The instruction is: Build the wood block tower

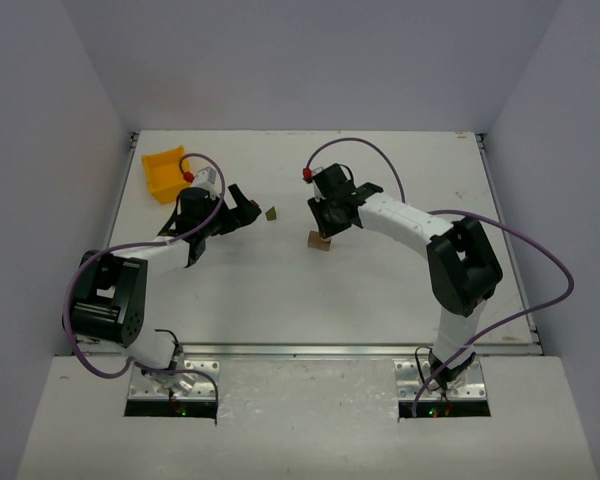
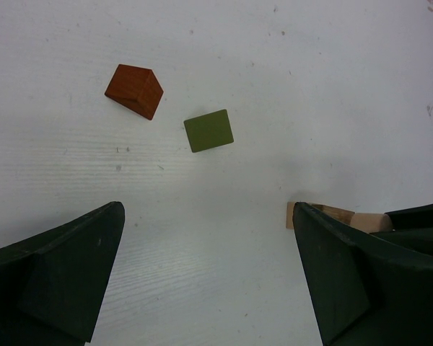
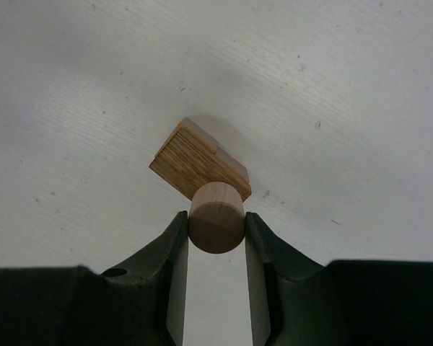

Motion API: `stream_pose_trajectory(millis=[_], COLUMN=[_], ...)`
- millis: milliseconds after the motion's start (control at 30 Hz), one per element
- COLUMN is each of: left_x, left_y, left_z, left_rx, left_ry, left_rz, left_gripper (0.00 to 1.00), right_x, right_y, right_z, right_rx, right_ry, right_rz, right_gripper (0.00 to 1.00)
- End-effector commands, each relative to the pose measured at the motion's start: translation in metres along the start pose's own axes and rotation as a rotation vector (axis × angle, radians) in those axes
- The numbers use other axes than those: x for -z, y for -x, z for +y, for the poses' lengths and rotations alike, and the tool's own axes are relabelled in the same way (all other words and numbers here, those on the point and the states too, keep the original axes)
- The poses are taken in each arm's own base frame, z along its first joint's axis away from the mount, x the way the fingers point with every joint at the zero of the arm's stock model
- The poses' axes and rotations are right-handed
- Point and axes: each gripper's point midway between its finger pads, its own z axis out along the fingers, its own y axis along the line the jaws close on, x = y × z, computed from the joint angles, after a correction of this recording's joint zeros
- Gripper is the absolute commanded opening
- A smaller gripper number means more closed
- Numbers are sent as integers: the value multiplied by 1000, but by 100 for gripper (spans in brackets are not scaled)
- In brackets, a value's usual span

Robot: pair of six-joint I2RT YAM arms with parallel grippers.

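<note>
Wood block tower [image 1: 320,241] under way, mid-table: a few tan blocks stacked, tan cylinder [image 3: 216,213] clamped in right gripper [image 3: 215,225] over it. Further left, red block [image 2: 134,90] and olive-green block [image 2: 208,130] loose, unstacked; left gripper [image 2: 208,210] spread wide, empty.

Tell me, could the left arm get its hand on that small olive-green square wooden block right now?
Probably yes. The left hand is open and empty, and the olive-green square wooden block lies on the white table just ahead of it, nothing between. The dark red wooden wedge sits nearby, not touching.
</note>
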Motion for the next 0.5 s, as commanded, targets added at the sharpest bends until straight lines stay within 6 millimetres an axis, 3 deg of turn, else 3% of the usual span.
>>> stream_pose_trajectory(millis=[0,467], left_x=[2,2], left_y=[26,25], left_z=[-14,-15], left_rx=[-10,-12], left_ry=[-38,-37], left_rz=[-68,-65], left_gripper=[100,100], right_x=[5,1], right_y=[23,22], right_z=[5,5], right_rx=[-9,-12], right_ry=[3,-4], right_rz=[-61,-50], right_gripper=[4,5])
